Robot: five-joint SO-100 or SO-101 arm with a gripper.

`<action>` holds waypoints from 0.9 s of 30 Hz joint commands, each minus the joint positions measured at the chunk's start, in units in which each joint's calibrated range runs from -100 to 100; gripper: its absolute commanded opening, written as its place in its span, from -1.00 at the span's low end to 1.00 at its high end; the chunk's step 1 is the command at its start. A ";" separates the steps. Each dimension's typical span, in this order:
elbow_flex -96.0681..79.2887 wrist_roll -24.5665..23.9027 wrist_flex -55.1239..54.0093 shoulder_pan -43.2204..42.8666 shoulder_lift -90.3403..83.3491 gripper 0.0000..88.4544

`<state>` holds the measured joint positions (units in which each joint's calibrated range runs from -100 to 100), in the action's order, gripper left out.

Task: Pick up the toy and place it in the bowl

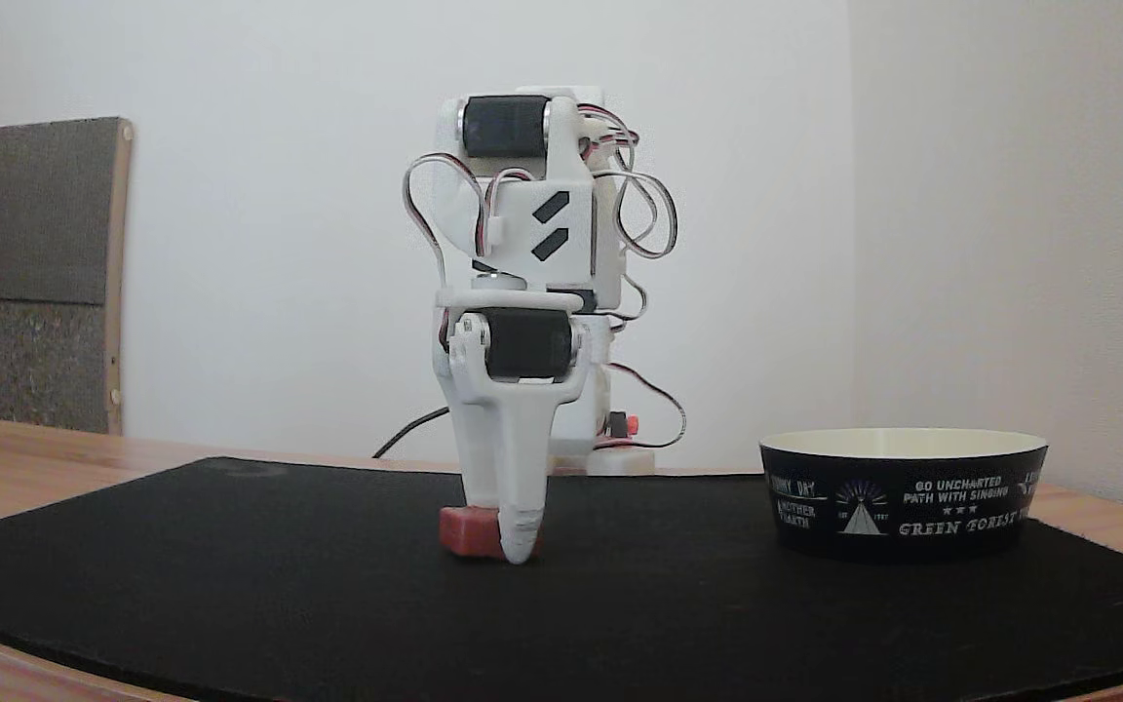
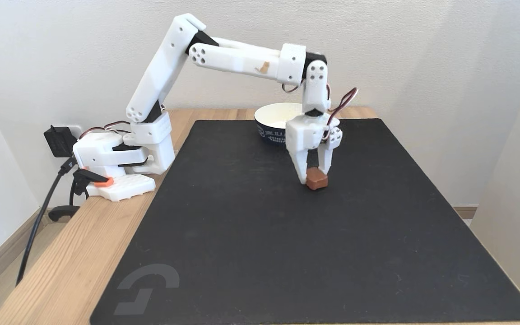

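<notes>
The arm reached out over the black mat (image 2: 251,234) and pointed its gripper (image 2: 316,174) straight down at the toy (image 2: 317,179), a small reddish-brown block that sat on the mat. In the high fixed view the two fingers stood on either side of the block, one at its left and one at its right, with only a narrow opening between them. They looked drawn in against it, but whether they already pinched it firmly I could not tell. In the low fixed view the gripper (image 1: 515,546) had its tip down at the mat, and the toy (image 1: 469,531) peeked out to the left of it, apparently not lifted yet.

The bowl (image 2: 272,118), black outside and cream inside, stood on the mat at the far side in the high fixed view, behind the gripper and close by. In the low fixed view the bowl (image 1: 903,497) stood well off to the right.

To do this step well, I judged the fingers ought to close squarely on the block's flat sides before any lift, low enough that it would not squirt out. The lift should then go straight up, high enough to clear the bowl's rim before swinging across.
</notes>
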<state>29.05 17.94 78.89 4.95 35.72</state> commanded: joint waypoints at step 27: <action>1.01 -17.73 2.90 -32.93 -17.34 -0.38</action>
<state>31.70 0.39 81.60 -27.84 20.98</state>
